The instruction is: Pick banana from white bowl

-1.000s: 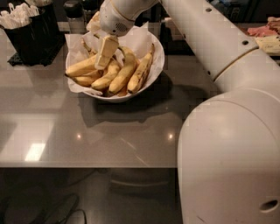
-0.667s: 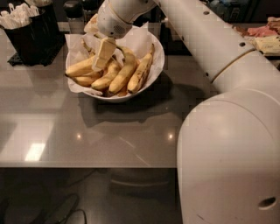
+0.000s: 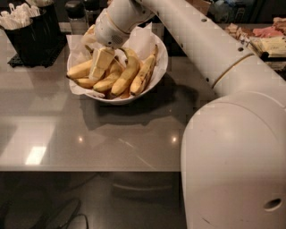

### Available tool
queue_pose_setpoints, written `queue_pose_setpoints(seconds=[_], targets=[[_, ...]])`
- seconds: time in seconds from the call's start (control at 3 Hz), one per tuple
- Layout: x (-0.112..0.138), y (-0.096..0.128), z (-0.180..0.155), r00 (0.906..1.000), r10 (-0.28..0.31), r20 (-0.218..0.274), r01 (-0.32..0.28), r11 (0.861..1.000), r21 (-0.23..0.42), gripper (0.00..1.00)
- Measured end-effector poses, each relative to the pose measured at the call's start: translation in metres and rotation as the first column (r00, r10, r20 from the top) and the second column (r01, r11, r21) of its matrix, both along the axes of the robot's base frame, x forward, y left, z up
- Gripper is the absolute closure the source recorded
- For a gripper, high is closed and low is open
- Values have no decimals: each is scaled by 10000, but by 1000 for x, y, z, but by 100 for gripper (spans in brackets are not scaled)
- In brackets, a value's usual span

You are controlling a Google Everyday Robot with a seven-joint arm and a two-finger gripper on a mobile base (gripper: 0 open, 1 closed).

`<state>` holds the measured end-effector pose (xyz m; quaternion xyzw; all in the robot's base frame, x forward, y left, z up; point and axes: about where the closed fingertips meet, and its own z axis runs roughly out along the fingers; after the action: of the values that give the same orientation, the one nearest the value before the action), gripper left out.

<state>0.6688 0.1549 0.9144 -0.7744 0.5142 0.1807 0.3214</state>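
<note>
The white bowl (image 3: 157,75) stands at the back of the grey table, lined with crumpled white paper and holding several bananas. The banana (image 3: 126,74), long, curved and bright yellow, lies in the middle of the bowl. A brown-streaked banana (image 3: 145,71) lies to its right, and shorter yellow bananas (image 3: 80,69) lie to its left. My gripper (image 3: 100,65) reaches down from above into the left half of the bowl. It sits among the shorter bananas, just left of the long banana, and hides part of them.
Black cutlery containers (image 3: 27,31) stand at the back left, with dark bottles (image 3: 76,13) beside them. Snack packets (image 3: 268,42) lie at the back right. My own arm and body (image 3: 232,134) fill the right foreground. The table's front edge (image 3: 89,170) runs across the lower frame.
My gripper has moved down and slightly left, deeper into the bowl among the bananas. The bananas have not visibly shifted.
</note>
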Motion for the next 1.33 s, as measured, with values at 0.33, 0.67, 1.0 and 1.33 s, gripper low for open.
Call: queue_pose_setpoints(seconds=[0.33, 0.67, 1.0, 1.33], targets=[[-5, 4, -9, 9998, 63, -189, -63, 10000, 6, 22], [-8, 4, -13, 9997, 29, -252, -29, 10000, -18, 40], [-10, 1, -15, 9997, -82, -226, 81, 10000, -51, 63], [-11, -5, -15, 9995, -245, -173, 243, 9997, -89, 87]])
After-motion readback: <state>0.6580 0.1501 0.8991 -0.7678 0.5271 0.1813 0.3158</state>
